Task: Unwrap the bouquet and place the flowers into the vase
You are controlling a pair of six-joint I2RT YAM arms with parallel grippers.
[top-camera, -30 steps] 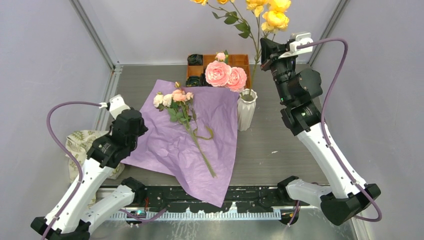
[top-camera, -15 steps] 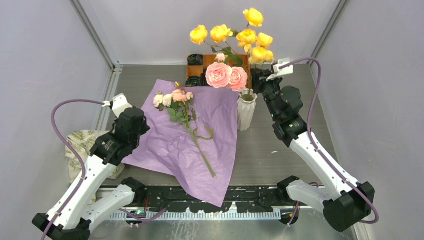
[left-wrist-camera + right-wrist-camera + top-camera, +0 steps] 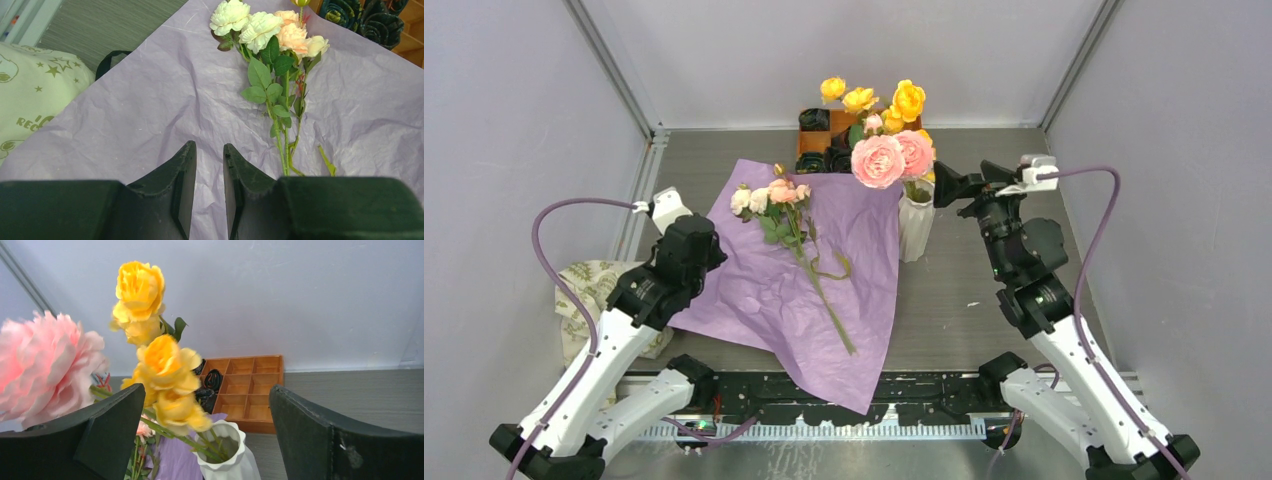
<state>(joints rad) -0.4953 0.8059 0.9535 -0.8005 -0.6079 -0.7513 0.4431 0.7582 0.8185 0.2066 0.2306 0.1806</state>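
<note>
Pale grey walls (image 3: 724, 50) enclose a grey wood-grain table (image 3: 969, 275) on three sides.

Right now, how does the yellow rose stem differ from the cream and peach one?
The yellow roses stand upright in the vase; the cream and peach roses lie flat on the purple paper. The yellow roses are vivid; the cream and peach roses pale. Both have green stems and leaves.
</note>
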